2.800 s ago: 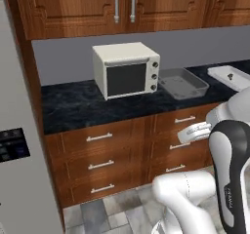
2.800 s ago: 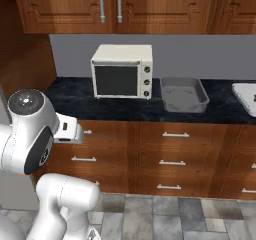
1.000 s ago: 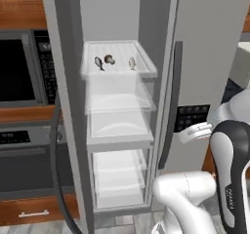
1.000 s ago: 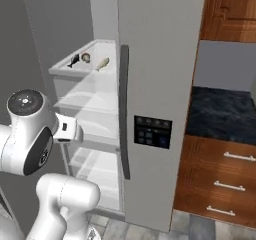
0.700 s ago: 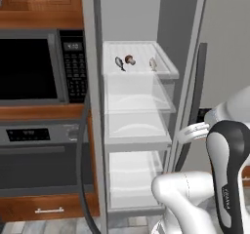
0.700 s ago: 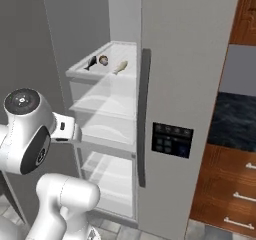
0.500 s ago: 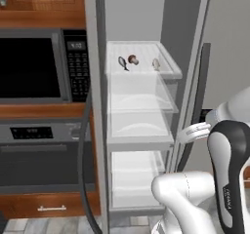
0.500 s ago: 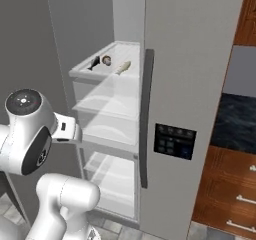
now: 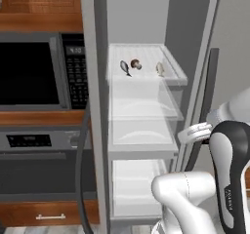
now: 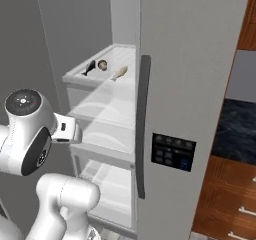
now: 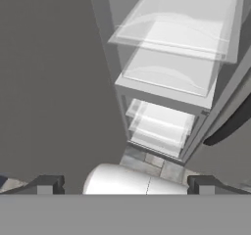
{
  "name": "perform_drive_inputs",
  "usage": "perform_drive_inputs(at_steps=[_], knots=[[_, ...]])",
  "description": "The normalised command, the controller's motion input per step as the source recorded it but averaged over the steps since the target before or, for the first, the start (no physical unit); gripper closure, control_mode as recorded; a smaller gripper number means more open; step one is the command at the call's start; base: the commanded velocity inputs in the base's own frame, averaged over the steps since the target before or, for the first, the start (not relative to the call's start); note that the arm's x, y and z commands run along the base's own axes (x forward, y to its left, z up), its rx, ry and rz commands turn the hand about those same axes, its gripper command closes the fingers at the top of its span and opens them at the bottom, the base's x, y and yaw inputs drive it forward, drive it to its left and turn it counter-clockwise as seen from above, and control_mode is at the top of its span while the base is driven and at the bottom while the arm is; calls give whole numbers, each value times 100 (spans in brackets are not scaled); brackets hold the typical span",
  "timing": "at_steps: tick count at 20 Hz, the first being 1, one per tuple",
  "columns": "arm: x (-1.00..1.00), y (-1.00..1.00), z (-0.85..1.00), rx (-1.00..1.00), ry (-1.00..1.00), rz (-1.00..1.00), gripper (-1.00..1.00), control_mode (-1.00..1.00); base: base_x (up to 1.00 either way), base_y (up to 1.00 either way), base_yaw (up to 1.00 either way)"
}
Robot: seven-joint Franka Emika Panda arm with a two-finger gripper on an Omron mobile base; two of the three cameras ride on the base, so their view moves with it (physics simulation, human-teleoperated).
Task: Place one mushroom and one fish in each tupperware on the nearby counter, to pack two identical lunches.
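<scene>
Base has swung from the counter cabinets to face the open fridge (image 9: 146, 130); I see my views shifted with it. On the fridge's top shelf (image 9: 146, 74): dark fish (image 9: 125, 68), mushroom (image 9: 135, 64) just beside it, pale fish (image 9: 159, 69) further right. My gripper (image 11: 125, 185) hangs released below that shelf, holding nothing.

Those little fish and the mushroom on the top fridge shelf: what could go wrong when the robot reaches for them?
The dark fish and the mushroom lie almost touching, so the open gripper might nudge or grab both. They sit high on the top shelf of a narrow compartment, so the arm might bump the fridge door. The pale fish is slender and may slip.
</scene>
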Motion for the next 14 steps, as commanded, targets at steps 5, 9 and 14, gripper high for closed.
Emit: perform_drive_inputs(at_steps=[5,9,14], knots=[[0,0,0,0,0,0,-100,100,70,-16,0],[0,0,0,0,0,0,-100,100,11,0,0],[-7,10,36,-1,-13,0,-100,-100,0,0,0]])
